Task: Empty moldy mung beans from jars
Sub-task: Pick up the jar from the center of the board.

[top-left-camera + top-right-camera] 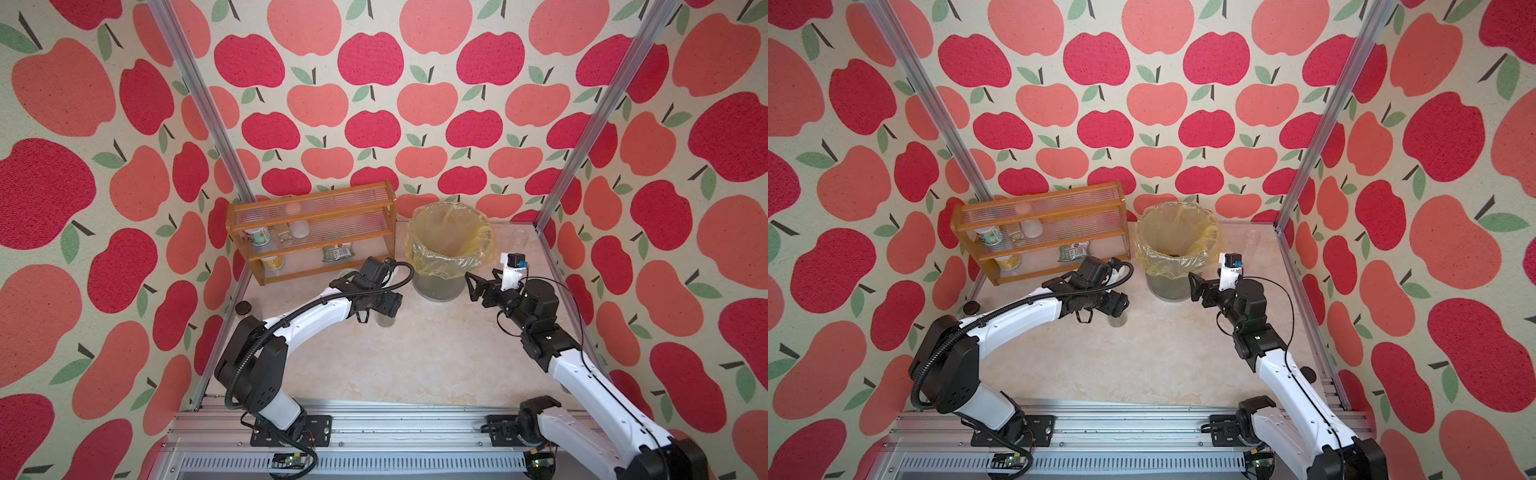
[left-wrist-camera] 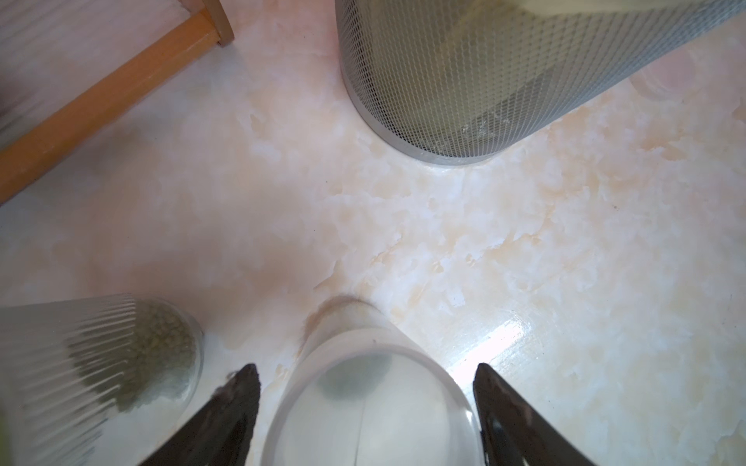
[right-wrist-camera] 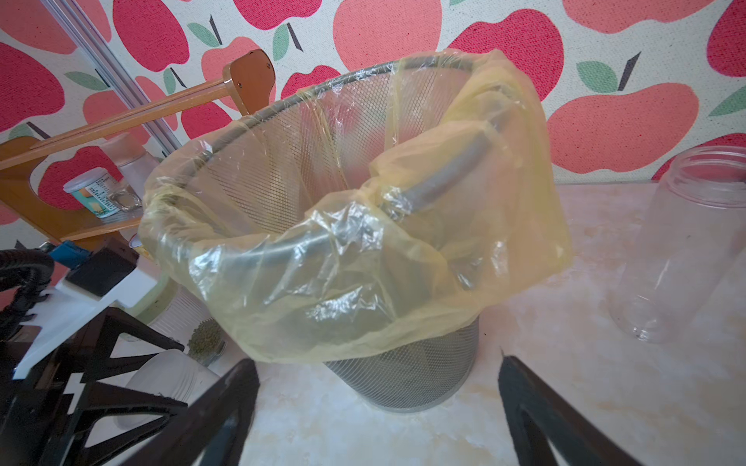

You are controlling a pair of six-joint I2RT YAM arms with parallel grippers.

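Marbled surface (image 1: pixel 415 361) in an apple-papered booth, with a wire-mesh bin (image 1: pixel 440 289) lined in yellow plastic standing upright at the back. Your left arm reaches in low on one side of the bin and your right arm sits on the other.

The tall slim tube (image 1: pixel 520 239) stands at the back near the right arm and looks empty. The squat ribbed jar (image 2: pixel 101 363), with mung beans (image 2: pixel 161 343) showing through its wall, stands just beside the left fingers (image 2: pixel 226 415).

The short cylinder (image 2: pixel 363 407) is what your next move turns on. Its open mouth faces up at the left wrist camera, so its long axis is vertical. It sits directly between the left fingers, which stand spread on either side of it and seem not yet to press its wall. A greenish blur lies at its bottom, too soft to name.

The right fingers (image 3: pixel 218 411) are wide apart, empty and aimed at the bin, well away from the cylinder. Your left arm is much the nearer, so closing across the cylinder's wall looks like the step in hand.
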